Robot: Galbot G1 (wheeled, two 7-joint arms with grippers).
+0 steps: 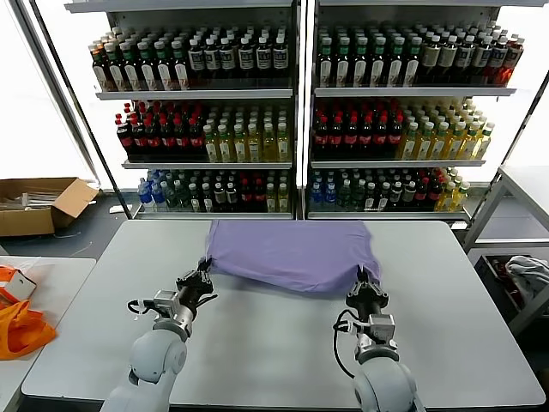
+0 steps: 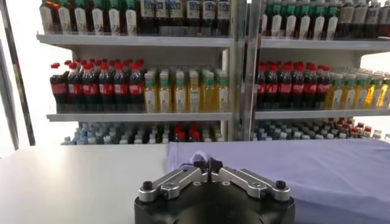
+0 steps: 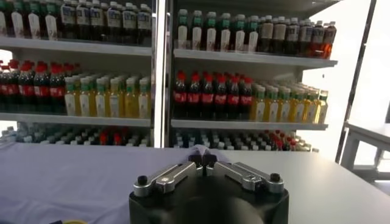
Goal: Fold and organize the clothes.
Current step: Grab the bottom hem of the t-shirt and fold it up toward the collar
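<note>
The lavender-purple T-shirt (image 1: 287, 251) lies spread on the far half of the grey table (image 1: 274, 343), its graphic not showing. My left gripper (image 1: 204, 276) is shut on the shirt's near left corner. My right gripper (image 1: 367, 283) is shut on the near right corner. Both corners are lifted slightly off the table. In the left wrist view the fingertips (image 2: 207, 165) pinch a fold of purple fabric (image 2: 292, 176). In the right wrist view the gripper (image 3: 203, 161) pinches a small peak of fabric (image 3: 73, 179).
Shelves of drink bottles (image 1: 292, 120) stand behind the table. An orange bag (image 1: 21, 326) lies on a side table at the left. A cardboard box (image 1: 39, 204) sits on the floor at the far left. A pale cloth (image 1: 527, 275) rests at the right.
</note>
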